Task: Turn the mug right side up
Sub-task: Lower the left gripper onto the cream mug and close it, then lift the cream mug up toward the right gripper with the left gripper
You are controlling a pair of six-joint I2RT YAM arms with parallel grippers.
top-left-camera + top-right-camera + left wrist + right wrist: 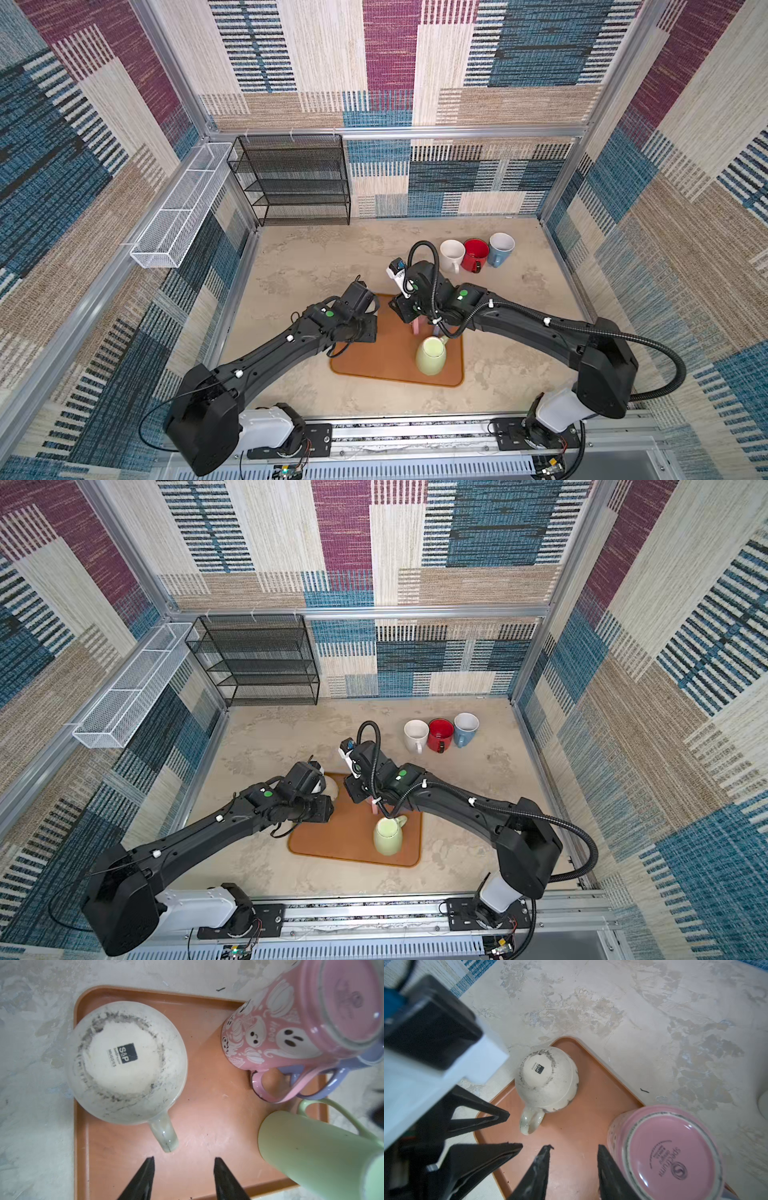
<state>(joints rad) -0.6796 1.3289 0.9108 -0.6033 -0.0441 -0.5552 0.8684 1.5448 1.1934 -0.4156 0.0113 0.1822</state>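
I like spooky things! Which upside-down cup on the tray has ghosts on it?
The pink mug: white ghosts and pumpkins cover its side. The white mug and the green mug beside it are plain.

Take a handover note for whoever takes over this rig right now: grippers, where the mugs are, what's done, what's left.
Left gripper: open, empty, over the tray by the handle of the round white mug.
Right gripper: open, empty, beside the pink mug.
On the tray: round white mug and pink mug base up; lavender mug and green mug, orientation unclear.
Done: tall white mug, red mug, blue mug upright beyond the tray.
Left: flip the base-up mugs, likely the round white one next.
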